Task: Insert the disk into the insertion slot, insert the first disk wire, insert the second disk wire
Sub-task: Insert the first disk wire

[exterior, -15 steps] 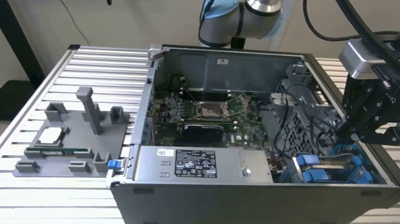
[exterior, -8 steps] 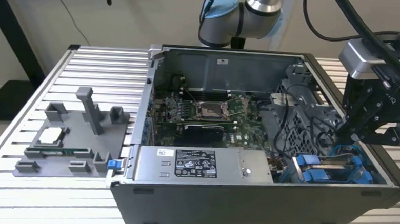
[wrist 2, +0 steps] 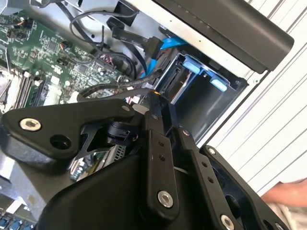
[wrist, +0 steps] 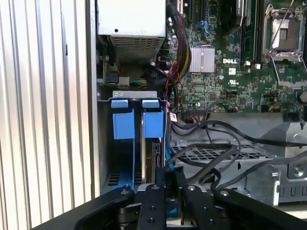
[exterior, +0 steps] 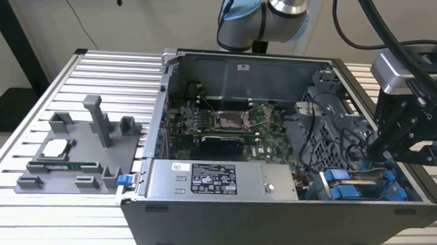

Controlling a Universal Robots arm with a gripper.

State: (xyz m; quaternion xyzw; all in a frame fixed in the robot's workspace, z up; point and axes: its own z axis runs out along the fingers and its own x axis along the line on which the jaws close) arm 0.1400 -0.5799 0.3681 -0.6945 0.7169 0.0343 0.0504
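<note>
Disk (wrist: 156, 152): I take it to be the dark slab standing on edge under one of the two blue tabs (wrist: 153, 123), directly beneath the claw (wrist: 166, 171) in the first wrist view. It sits inside the insertion slot (wrist 2: 211, 112), the grey metal bay at the case's corner. The label and silver face are not visible, so this identification is a judgement. The compartment beside it looks bare down its grey wall in the second wrist view. Claw is clenched, tips drawn together just above the bay. Black cables (wrist: 211, 153) loop in from the perforated cage (wrist: 225, 154) and run right up to the tips. Whether one is pinched between them I cannot tell, as the claw's own linkage covers the spot. A blue data cable (wrist 2: 168, 45) hangs just beyond the claw near the bay's mouth, its end hidden behind the black leads. Progress, as judged: the disk step looks done. Neither wire can be confirmed as plugged, since no connector face is visible on the drive. Farther out from the claw lie the motherboard (wrist: 230, 62), the power-supply box (exterior: 215, 181), and well apart a grey parts fixture (exterior: 82, 149) on the slotted aluminium table (exterior: 93, 82). A pinkish shape (wrist 2: 288, 194) is cut off at the edge of the second wrist view, possibly a person's hand.
</note>
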